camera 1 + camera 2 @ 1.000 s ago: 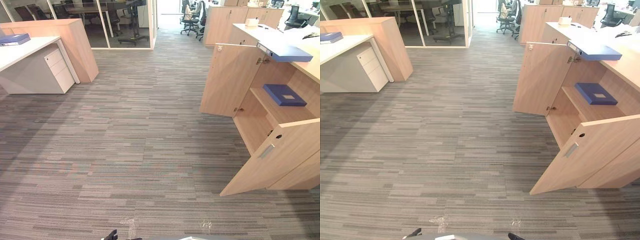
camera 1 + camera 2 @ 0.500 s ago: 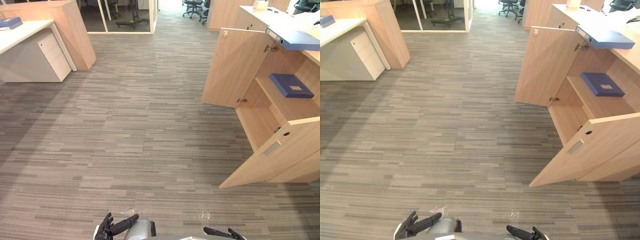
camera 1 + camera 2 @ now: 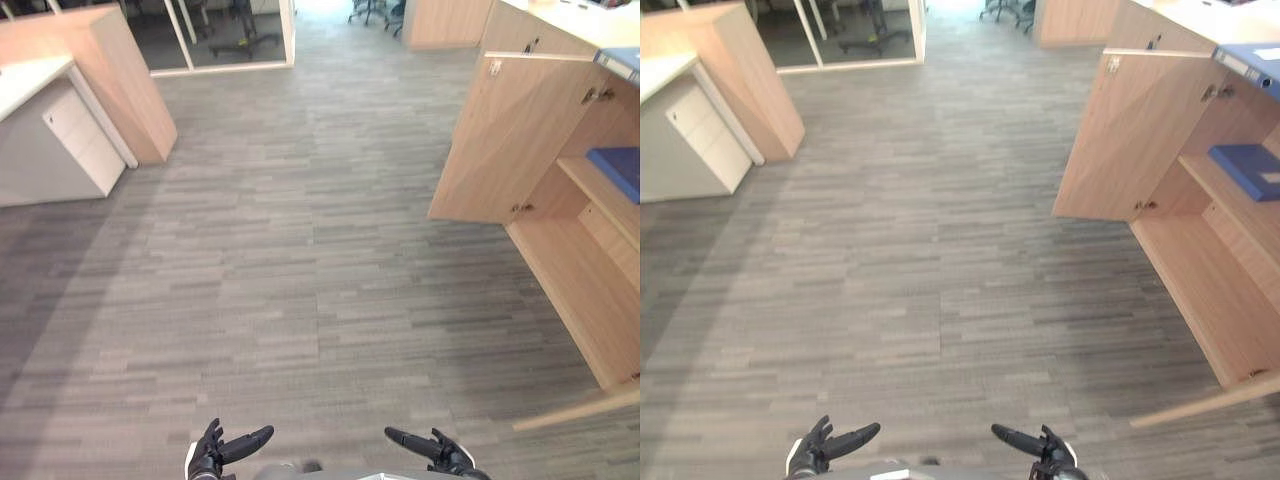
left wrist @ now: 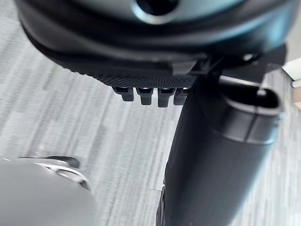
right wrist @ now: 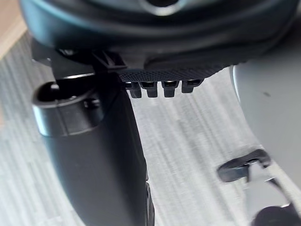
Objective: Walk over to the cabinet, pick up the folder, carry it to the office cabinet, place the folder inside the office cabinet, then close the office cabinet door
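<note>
The office cabinet [image 3: 590,270] stands open at the right, its far door [image 3: 505,140] swung out over the carpet. A blue folder [image 3: 1252,170] lies flat on its inner shelf. A second blue folder [image 3: 1252,62] rests on the cabinet's top and juts over the edge. My left hand [image 3: 212,455] and right hand [image 3: 440,455] hang low at the near edge of the eye views, both open and holding nothing. In the left wrist view my left hand's fingers [image 4: 148,94] have only carpet beyond them. My right hand's fingers [image 5: 162,88] show the same in the right wrist view.
The cabinet's near door [image 3: 580,408] sticks out over the floor at the lower right. A white desk with a drawer unit [image 3: 70,145] and a wooden partition [image 3: 120,85] stand at the far left. A glass wall [image 3: 215,35] runs along the back. Grey carpet [image 3: 300,280] lies between.
The whole picture has shifted as the camera moved and tipped down, so the cabinet sits further right. Both hands have come into view at the bottom edge, fingers pointing inward.
</note>
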{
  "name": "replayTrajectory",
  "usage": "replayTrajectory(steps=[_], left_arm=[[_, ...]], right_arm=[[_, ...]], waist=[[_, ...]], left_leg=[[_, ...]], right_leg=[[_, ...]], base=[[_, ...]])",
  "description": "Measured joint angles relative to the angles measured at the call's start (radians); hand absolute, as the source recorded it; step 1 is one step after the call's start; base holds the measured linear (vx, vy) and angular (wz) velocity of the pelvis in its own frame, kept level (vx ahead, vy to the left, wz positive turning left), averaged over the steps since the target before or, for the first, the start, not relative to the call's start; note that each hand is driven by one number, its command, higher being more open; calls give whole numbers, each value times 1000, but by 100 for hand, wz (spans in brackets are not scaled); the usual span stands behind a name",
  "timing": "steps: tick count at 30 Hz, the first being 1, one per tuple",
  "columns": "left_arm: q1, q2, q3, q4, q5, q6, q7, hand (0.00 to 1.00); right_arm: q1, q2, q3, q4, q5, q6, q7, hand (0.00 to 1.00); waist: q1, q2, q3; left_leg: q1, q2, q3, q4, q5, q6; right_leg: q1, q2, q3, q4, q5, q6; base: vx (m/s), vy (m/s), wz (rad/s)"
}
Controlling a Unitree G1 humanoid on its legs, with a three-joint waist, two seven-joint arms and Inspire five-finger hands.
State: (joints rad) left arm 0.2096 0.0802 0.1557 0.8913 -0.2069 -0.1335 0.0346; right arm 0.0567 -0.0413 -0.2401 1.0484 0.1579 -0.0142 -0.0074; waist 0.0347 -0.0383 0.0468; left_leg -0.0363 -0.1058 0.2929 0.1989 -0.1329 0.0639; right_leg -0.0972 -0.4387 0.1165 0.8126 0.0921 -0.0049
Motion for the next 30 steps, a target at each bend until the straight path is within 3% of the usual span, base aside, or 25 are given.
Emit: replayTrajectory(steps=[1,2,5,7,9,11,12,13,14,17,18,19,20,21,23,27,30], left_arm=[[-3,0,-12,-1,-3,0,1,100],[-5,-7,-30,0,-2,-1,1,100],[-21,-13,-33,30,0,2,3,100],[-44,-16,-30,58,2,13,9,100],[-54,-21,-26,56,4,12,11,100],[-58,-27,-22,54,5,12,12,100],[-63,-20,-13,60,10,15,11,100],[-59,-41,-1,74,19,17,15,100],[-60,-49,7,77,23,19,13,100],[-76,-70,30,75,75,29,-3,100],[-77,-71,59,67,85,29,-9,100],[-66,-85,99,48,83,29,-11,100],[-59,-90,112,42,80,29,-10,100],[-56,-93,141,34,78,30,-14,100],[-57,-96,171,22,70,30,-12,100],[-55,-119,229,-14,57,25,7,100],[-66,-148,265,-20,18,23,22,100]], right_arm=[[-1,0,2,-17,0,0,1,100],[-5,0,29,-53,-1,-11,-5,100],[-9,11,59,-87,-1,-24,-4,100],[-27,25,67,-116,0,-33,-3,100],[-26,32,67,-140,0,-33,-6,100],[-21,32,65,-141,1,-33,-7,100],[-20,35,65,-128,1,-31,-14,100],[-18,18,63,-127,5,-31,-10,100],[-19,14,61,-120,14,-31,-7,100],[-3,8,15,-88,47,-14,4,100],[20,4,13,-94,71,-8,7,100],[35,-1,13,-96,87,-9,7,100],[38,-3,13,-95,89,-9,7,100],[39,-3,14,-91,90,-8,7,100],[41,0,21,-89,89,-6,8,100],[44,-10,53,-71,88,8,8,100],[27,-16,111,-67,87,13,7,100]], waist=[[-10,-7,-4],[-29,-10,-6],[-48,-13,17],[-56,-6,69],[-65,-5,94],[-68,-4,102],[-57,-25,111],[-56,20,102],[-57,28,102],[-75,54,108],[-75,59,110],[-71,67,113],[-68,72,110],[-67,74,109],[-64,62,115],[-33,50,108],[-4,43,110]], left_leg=[[36,-19,-1,-27,0,0],[127,-43,-9,-99,0,0],[190,-32,-30,-115,-1,-2],[260,1,-35,-116,-12,-6],[305,18,-36,-129,-41,-7],[355,28,-39,-173,-115,-30],[395,18,-44,-186,-139,-48],[400,58,-37,-175,-144,-57],[395,70,-36,-156,-144,-57],[305,156,-35,109,-165,-93],[221,216,-38,353,-144,-117],[129,277,-57,594,-67,-153],[88,303,-64,695,-60,-166],[19,342,-70,852,-58,-169],[-63,364,-72,958,-61,-165],[-205,332,-74,835,-88,-134],[-227,240,-228,474,-110,-139]], right_leg=[[-47,-20,-31,98,-3,-45],[-152,-43,-132,259,-56,-67],[-235,24,-203,276,-196,-22],[-274,143,-288,145,-290,6],[-287,192,-386,-12,-291,11],[-287,214,-483,-167,-261,-7],[-282,224,-494,-197,-218,-101],[-267,260,-510,-212,-243,-97],[-263,271,-515,-216,-258,-93],[-183,336,-541,-284,-297,-92],[-128,374,-540,-335,-301,-96],[-74,417,-523,-372,-310,-109],[-58,437,-512,-380,-317,-111],[-23,465,-485,-392,-334,-114],[38,485,-440,-422,-350,-110],[143,487,-323,-502,-350,-99],[208,475,-217,-538,-357,-71]], base=[[447,309,14],[354,198,14],[312,72,5],[320,-105,4],[280,-149,38],[255,-167,43],[311,-211,2],[342,-221,-11],[385,-234,-11],[387,-242,3],[371,-245,-35],[356,-229,-52],[328,-173,-75],[323,-114,-62],[414,-80,-71],[331,18,-84],[429,167,-102]])
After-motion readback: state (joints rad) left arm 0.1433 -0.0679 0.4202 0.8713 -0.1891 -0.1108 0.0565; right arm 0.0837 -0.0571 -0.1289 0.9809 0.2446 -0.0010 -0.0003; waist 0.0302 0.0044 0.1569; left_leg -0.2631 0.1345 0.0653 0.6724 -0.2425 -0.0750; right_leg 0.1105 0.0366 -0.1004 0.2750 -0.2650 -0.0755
